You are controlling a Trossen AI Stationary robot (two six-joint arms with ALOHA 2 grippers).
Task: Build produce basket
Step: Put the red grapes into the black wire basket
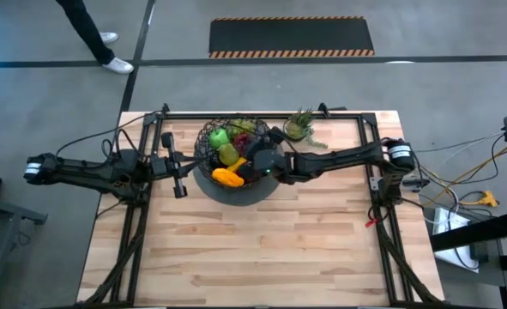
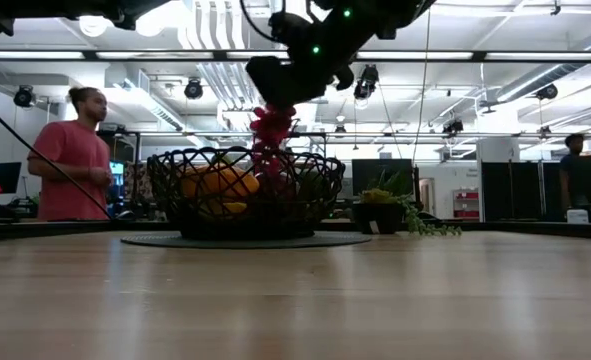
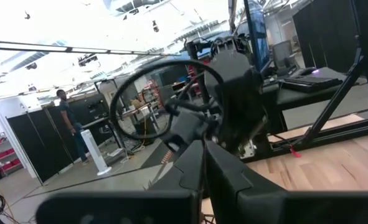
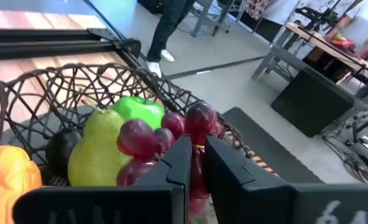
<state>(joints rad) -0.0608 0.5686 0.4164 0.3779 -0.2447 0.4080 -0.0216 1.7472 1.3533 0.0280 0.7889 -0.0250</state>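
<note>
Black wire basket [image 1: 203, 148] sitting on a grey round base at 12 o'clock of the table [image 1: 262, 249], near the far edge. Already loaded: green apple [image 4: 138, 111], green pear [image 4: 99, 148], an orange piece [image 4: 6, 174] at the basket's 6 o'clock, something dark [image 4: 62, 149] beside the pear that can't be made out.

Purple grapes [image 4: 147, 138] dangling just above the rim, pinched by the right pincer [image 4: 197, 163], fingers closed tight on the bunch. From table level, bunch [image 2: 271, 135] hanging straight down into the basket mouth under the dark wrist. Right arm reaching in from 3 o'clock.

Small potted green plant [image 1: 298, 127] just beside the basket at its 2 o'clock, standing on the table.

Left pincer [image 1: 181, 176] parked at the basket's 9 o'clock, close to the rim, not touching; fingers pressed together, gripping nothing.

Person in a red shirt [image 2: 73, 160] standing beyond the table's far edge.
</note>
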